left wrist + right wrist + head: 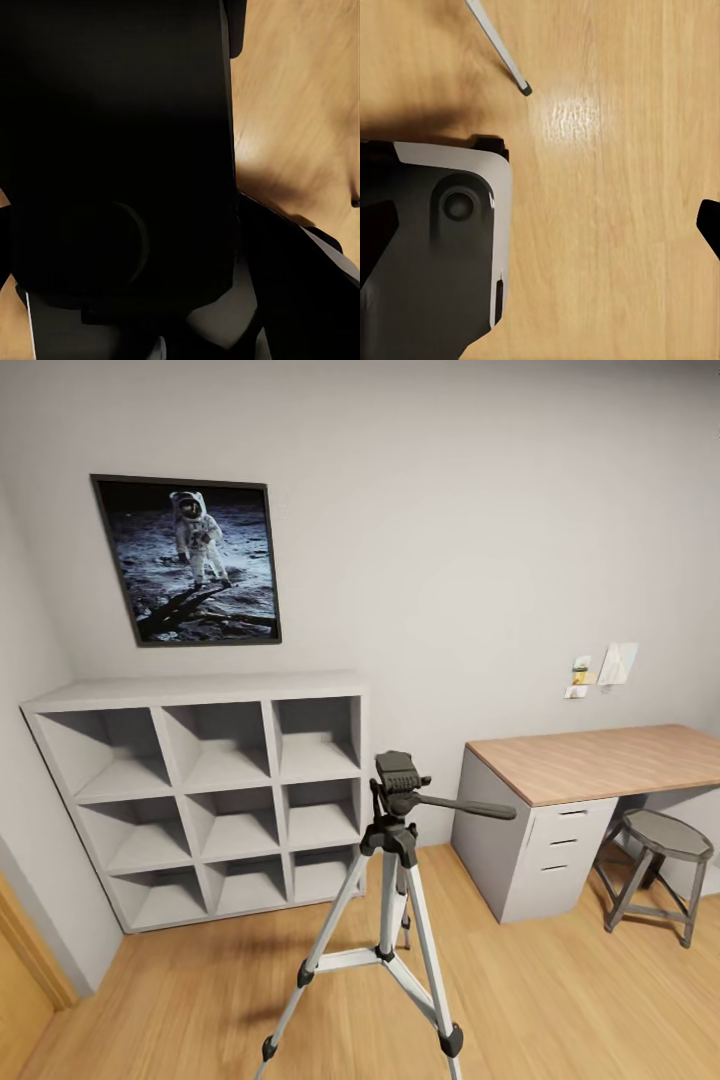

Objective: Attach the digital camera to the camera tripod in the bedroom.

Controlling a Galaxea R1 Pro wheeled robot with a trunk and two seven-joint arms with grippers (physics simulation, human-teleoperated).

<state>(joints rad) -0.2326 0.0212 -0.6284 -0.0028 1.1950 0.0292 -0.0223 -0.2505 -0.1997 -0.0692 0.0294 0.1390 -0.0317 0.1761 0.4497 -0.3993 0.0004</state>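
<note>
The camera tripod (392, 920) stands nearest on the light wood plank floor (560, 1000) of the bedroom, its silver legs spread and its black head (398, 772) bare on top, the long pan handle (465, 807) reaching out toward the counter. In the right wrist view one silver tripod leg (499, 49) ends in a black foot on the planks, close to the robot's grey and white base (435, 247). A dark tip at that view's edge may belong to the right claw; whether it is open or closed cannot be told. In the left wrist view a large black body (112, 150) blocks most of the picture, with floor beside it, and the left claw's state cannot be told either.

Behind the tripod, against the wall, stands a white cube shelf (215, 800). To the tripod's other side is the wood-topped white counter (590, 760) with drawers, and a grey round-seated stool (660, 870) tucked at its open end. Above the shelf hangs an astronaut poster (190, 560); small paper notes (600, 670) are pinned to the wall above the counter.
</note>
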